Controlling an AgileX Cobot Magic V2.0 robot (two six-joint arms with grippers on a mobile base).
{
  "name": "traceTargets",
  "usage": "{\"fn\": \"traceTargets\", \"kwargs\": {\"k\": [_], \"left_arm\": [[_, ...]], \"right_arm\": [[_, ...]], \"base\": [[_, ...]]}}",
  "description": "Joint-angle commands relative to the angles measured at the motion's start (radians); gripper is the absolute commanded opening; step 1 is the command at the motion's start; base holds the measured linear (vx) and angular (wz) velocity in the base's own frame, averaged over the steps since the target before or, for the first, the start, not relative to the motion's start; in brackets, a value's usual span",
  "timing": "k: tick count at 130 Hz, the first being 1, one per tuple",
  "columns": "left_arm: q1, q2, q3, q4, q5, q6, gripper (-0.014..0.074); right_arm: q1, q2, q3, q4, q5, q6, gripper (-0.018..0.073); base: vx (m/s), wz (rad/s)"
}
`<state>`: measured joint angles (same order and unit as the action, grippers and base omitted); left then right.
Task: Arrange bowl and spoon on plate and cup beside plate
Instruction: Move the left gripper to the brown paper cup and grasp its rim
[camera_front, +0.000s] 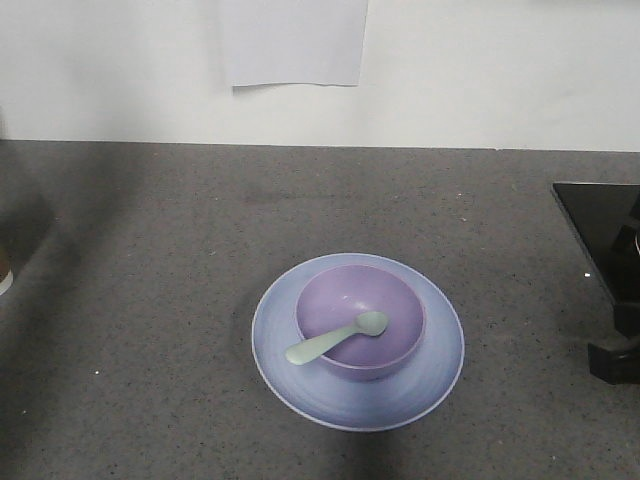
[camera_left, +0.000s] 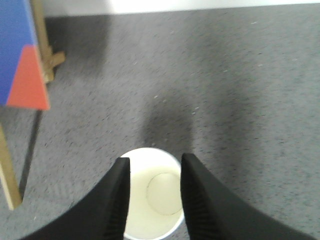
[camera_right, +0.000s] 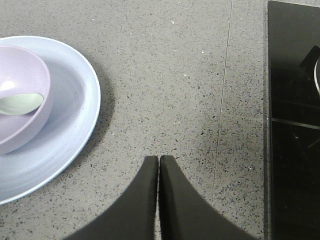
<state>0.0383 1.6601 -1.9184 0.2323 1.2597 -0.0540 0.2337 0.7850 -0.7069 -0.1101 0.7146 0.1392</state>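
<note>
The pale blue-lilac plate lies on the grey counter with the lavender bowl standing on it. The mint-green spoon rests in the bowl, its handle over the front-left rim. The right wrist view shows the plate, bowl and spoon head at its left. My right gripper is shut and empty over bare counter to the right of the plate. The cup is seen from above, white inside, with my left gripper shut on its sides. Only a brown sliver of the cup shows at the far left edge.
A black flat slab lies at the right edge of the counter, close to my right gripper. A blue and red panel on a wooden frame stands left of the cup. A white wall with a paper sheet bounds the back.
</note>
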Motion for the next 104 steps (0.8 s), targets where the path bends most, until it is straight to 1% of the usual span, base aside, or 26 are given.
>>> {"fn": "traceTargets", "kwargs": {"k": [1, 10, 13, 20, 28, 61, 84, 104], "left_arm": [[0.061, -0.048, 0.016, -0.021, -0.049, -0.013, 0.0251], [0.099, -0.045, 0.050, -0.046, -0.056, -0.001, 0.0251], [0.113, -0.044, 0.072, -0.067, -0.065, 0.005, 0.0251], [0.127, -0.044, 0.101, -0.089, -0.077, 0.019, 0.0251], [0.141, -0.041, 0.130, -0.107, -0.093, 0.054, 0.0251], [0.206, 0.006, 0.144, -0.109, -0.090, 0.046, 0.0251], [0.241, 0.039, 0.144, -0.175, -0.082, 0.054, 0.0251], [0.260, 0.068, 0.144, -0.184, -0.076, 0.054, 0.0251]], "right_arm": [[-0.002, -0.006, -0.025, -0.012, -0.060, -0.001, -0.0008], [-0.002, -0.006, -0.025, -0.012, -0.060, -0.001, -0.0008], [-0.002, -0.006, -0.025, -0.012, -0.060, -0.001, -0.0008], [-0.002, -0.006, -0.025, -0.012, -0.060, -0.001, -0.0008], [-0.002, -0.006, -0.025, -0.012, -0.060, -0.001, -0.0008], [-0.002, -0.006, -0.025, -0.012, -0.060, -0.001, -0.0008], [-0.002, -0.006, -0.025, -0.012, -0.060, -0.001, -0.0008], [-0.002, -0.006, -0.025, -0.012, -0.060, -0.001, -0.0008]], "base": [[0.00, 0.00], [0.00, 0.00], [0.00, 0.00], [0.00, 0.00], [0.00, 0.00], [0.00, 0.00], [0.00, 0.00], [0.00, 0.00]]}}
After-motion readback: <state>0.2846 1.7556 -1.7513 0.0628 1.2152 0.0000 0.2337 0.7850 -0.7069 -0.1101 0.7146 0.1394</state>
